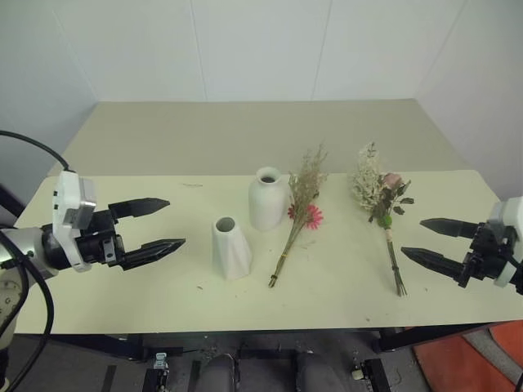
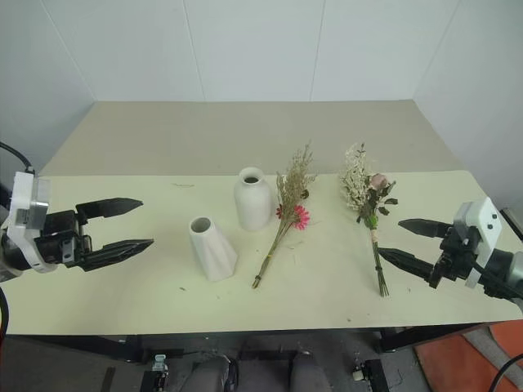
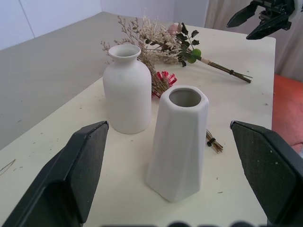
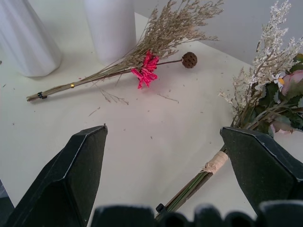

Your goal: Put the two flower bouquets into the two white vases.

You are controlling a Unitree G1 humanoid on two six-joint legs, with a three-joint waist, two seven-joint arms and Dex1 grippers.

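Standing on the table: a pale yellow-green table (image 1: 122,302) carried both vases and both bouquets, spread from its back edge to its front half.
Bottle vase: the rounded white vase with a narrow neck (image 1: 268,200) stood upright near the table's middle, its mouth bare.
Cone vase: the shorter slanted white vase (image 1: 230,247) stood just in front of and to the left of the bottle vase, close beside it but apart, its round mouth bare.
Thin bouquet: the tan grass bunch with a pink-red daisy (image 1: 299,214) lay flat just right of the bottle vase, its stems pointing toward the table's front edge and its daisy near the vase's base.
Full bouquet: the bunch of cream sprigs, a pink rose and green leaves (image 1: 381,200) lay flat further right, well apart from the vases, stems toward the front edge, bound with a pale wrap.
Left gripper: the left gripper (image 1: 155,224) hovered above the table left of the cone vase, fingers spread wide, holding nothing.
Right gripper: the right gripper (image 1: 425,239) hovered just right of the full bouquet's stems, fingers wide apart and grasping nothing.
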